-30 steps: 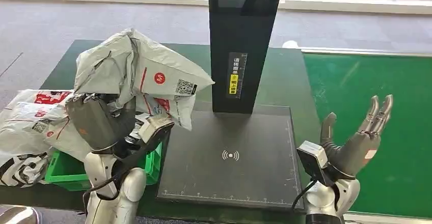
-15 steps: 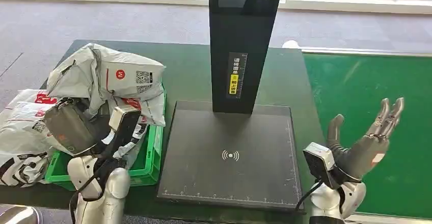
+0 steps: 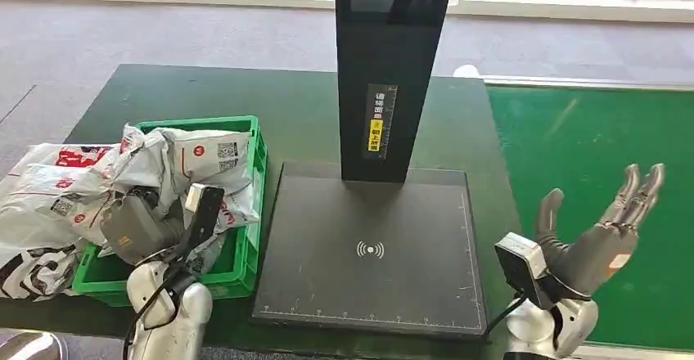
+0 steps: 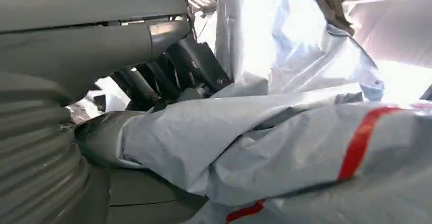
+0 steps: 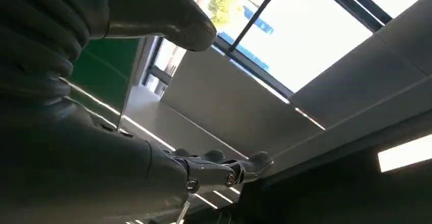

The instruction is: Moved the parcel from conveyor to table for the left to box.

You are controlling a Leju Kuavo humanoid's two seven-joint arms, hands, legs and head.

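The parcel (image 3: 196,159), a crumpled grey mailer bag, is lying in the green crate (image 3: 245,249) on the dark green table (image 3: 303,106), and my left hand (image 3: 143,225) is gripping its folds. My right hand (image 3: 601,237) is hovering palm-up, fingers spread and holding nothing, beside the black scanner plate (image 3: 372,249).

The parcel (image 3: 192,159) is pale grey with red stripes and a red round mark, lying in a bright green crate (image 3: 245,249). The scanner plate (image 3: 372,249) is black; the conveyor belt (image 3: 589,147) beside it is green.
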